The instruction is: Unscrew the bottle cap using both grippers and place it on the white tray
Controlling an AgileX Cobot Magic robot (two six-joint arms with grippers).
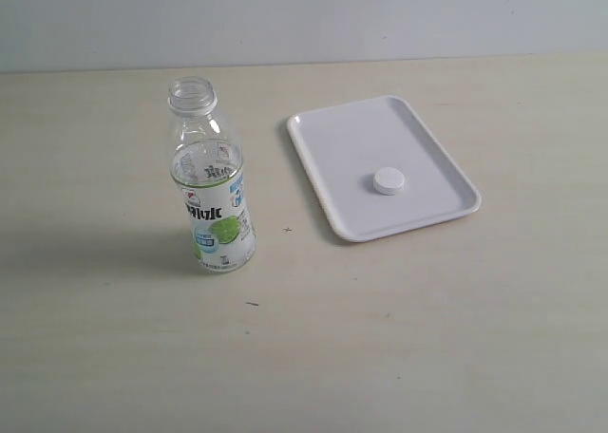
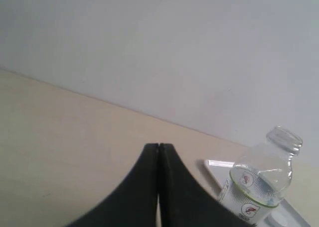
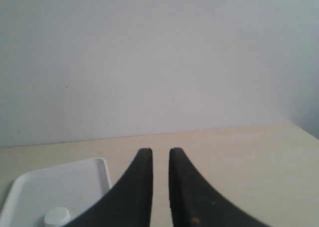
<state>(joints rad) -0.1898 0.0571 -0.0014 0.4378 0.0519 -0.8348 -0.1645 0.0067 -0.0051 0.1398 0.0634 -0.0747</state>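
Note:
The bottle [image 1: 214,196] stands upright on the table with its neck uncovered. The bottle cap [image 1: 389,180] lies on the white tray [image 1: 342,139], near its middle, to the right of the bottle. Neither gripper shows in the exterior view. In the left wrist view my left gripper [image 2: 159,146] is shut, fingers touching, with nothing held; the bottle [image 2: 259,187] stands apart from it, with a tray corner [image 2: 219,165] behind. My right gripper [image 3: 160,151] has a narrow gap between its fingers and holds nothing; the tray [image 3: 60,187] and cap [image 3: 56,216] lie off to one side of it.
The table is a pale wood-grain surface [image 1: 427,338] ending at a plain light wall [image 1: 304,15] at the back. Nothing besides the bottle and the tray stands on it.

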